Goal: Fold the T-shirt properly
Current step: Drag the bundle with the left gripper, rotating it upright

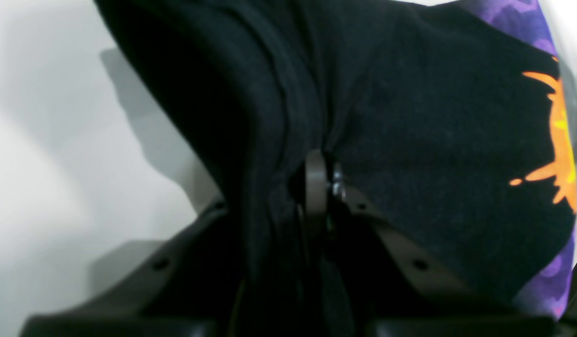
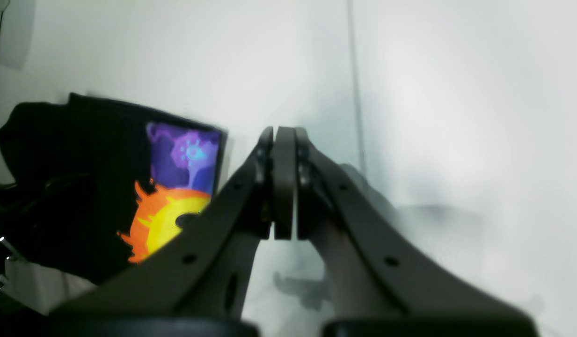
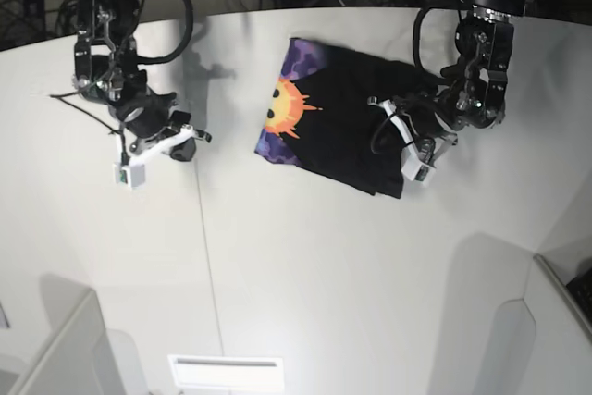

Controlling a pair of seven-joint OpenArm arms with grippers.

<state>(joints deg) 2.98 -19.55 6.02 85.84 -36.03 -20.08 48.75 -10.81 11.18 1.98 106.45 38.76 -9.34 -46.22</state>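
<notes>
My feeds are bright; soft shadows fall on the pale table [image 3: 305, 256]. Both tools, left [image 1: 316, 187] and right [image 2: 283, 182], look blurred up close.

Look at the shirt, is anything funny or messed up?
Nothing is spilled. The T-shirt looks a bit odd: only part of its orange sun face shows, and black cloth bunches into wrinkles by the left hand.

T-shirt [image 3: 342, 122] on the table [image 3: 305, 275], apparently between the two arms.
</notes>
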